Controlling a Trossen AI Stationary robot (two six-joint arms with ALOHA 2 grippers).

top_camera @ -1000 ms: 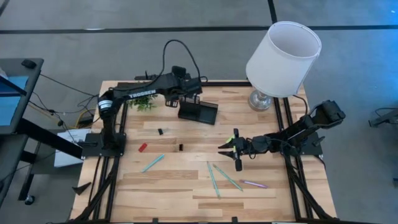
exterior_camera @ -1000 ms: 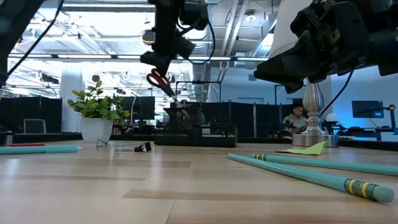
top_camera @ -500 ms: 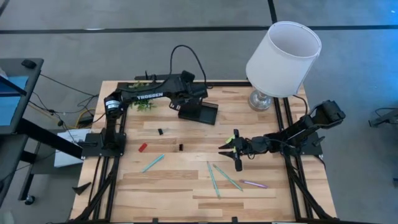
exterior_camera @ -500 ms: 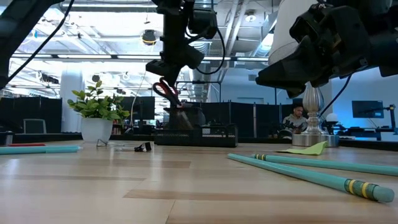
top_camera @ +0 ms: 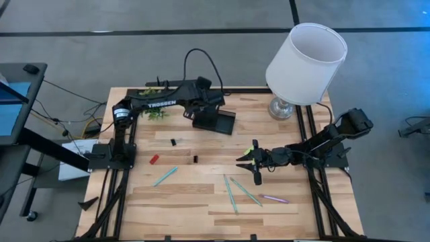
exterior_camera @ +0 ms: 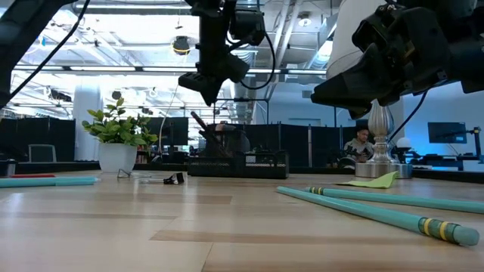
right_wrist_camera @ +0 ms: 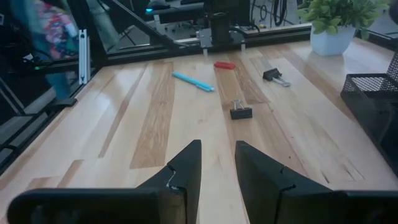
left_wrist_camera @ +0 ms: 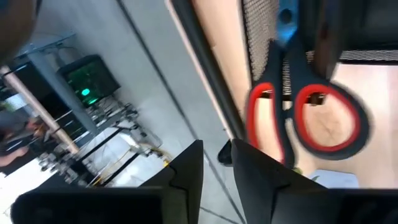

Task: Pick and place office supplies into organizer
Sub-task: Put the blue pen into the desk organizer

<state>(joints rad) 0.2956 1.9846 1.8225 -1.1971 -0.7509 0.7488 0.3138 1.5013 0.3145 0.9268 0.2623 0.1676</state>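
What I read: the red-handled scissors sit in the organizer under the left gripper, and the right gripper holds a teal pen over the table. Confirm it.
One thing is wrong: the right gripper holds nothing. The right wrist view shows its jaws apart and empty, with a teal pen lying on the table beyond. The scissors do sit in the organizer under the left gripper.

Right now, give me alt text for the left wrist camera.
Red-handled scissors stand blades-down in the black mesh organizer, just beyond the left gripper, whose fingers are apart and not touching them. Wooden table and blurred room beyond.
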